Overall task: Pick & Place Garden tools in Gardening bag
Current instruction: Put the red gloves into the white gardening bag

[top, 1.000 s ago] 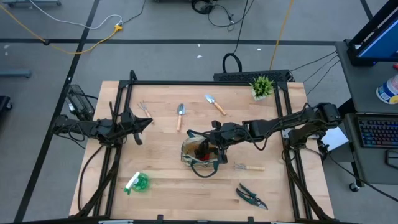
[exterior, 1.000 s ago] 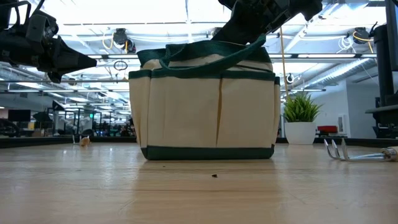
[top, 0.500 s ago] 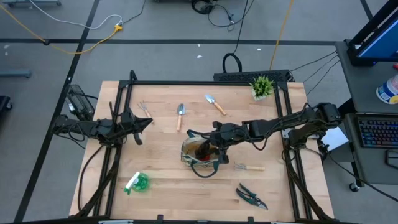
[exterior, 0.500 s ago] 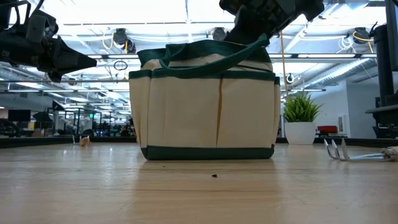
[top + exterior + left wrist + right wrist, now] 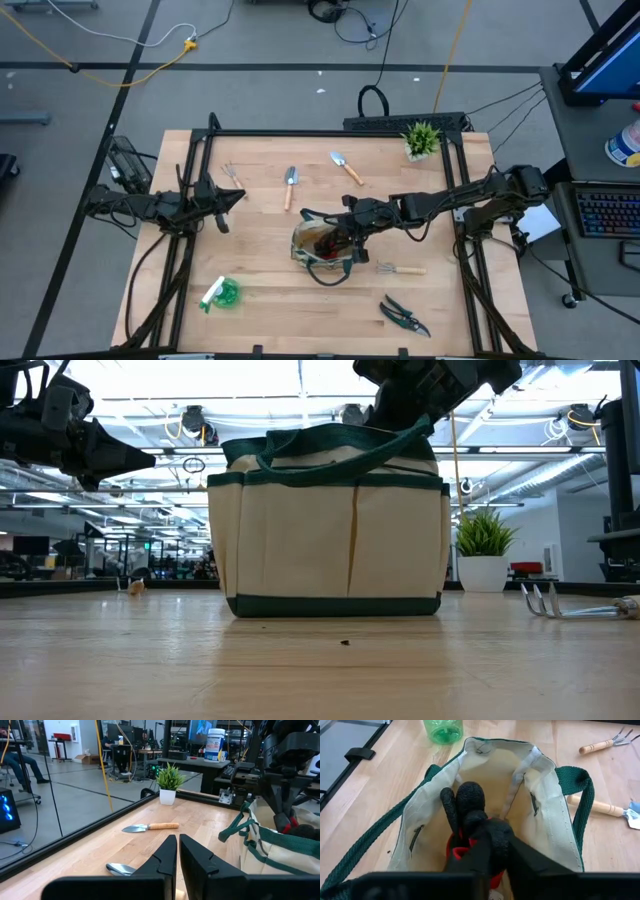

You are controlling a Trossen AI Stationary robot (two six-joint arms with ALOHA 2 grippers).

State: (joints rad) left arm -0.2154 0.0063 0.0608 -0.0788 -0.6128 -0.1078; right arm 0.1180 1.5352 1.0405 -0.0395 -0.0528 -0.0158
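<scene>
A: High view first. Where is the right gripper (image 5: 343,236)?

B: Over the mouth of the gardening bag (image 5: 322,247), which stands mid-worktop (image 5: 260,260), nearer the front edge. Against 1 second ago it has barely shifted. The left gripper (image 5: 222,195) waits by the left edge.

A: Low view?

B: The bag (image 5: 335,530) sits upright; the right arm dips in behind its green handle, a touch lower than before. A small rake (image 5: 575,603) lies at the right.

A: Left wrist view?

B: Its fingers (image 5: 165,855) are closed, nearly touching, holding nothing. A trowel (image 5: 150,827) lies beyond.

A: Right wrist view?

B: The fingers (image 5: 492,845) are clamped on a red-and-black item (image 5: 462,827) inside the bag (image 5: 545,815). No readable writing anywhere.
</scene>
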